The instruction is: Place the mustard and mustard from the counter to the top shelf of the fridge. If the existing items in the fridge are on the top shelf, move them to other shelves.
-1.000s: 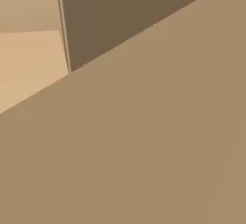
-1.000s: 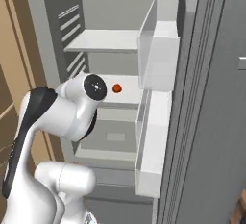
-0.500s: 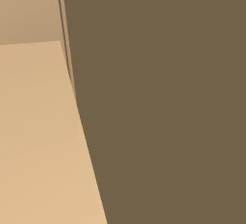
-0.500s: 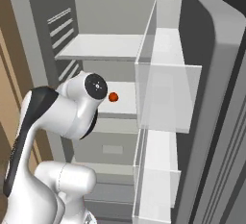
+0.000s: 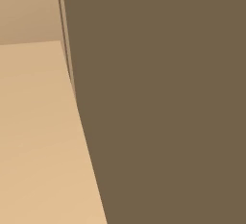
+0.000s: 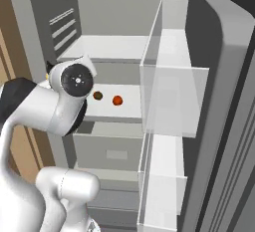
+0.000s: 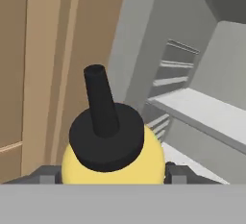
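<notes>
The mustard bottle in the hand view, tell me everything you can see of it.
The yellow mustard bottle with the dark nozzle sits at the bottom of the hand view, seen from above its cap end. Its rounded yellow body looks like smooth plastic; on top sits a round black cap with a black nozzle rising from it. The tool is shut on the bottle, one grey fingertip showing at each side of the body. Behind it stand the grey fridge interior with white shelves and a tan cabinet panel.
</notes>
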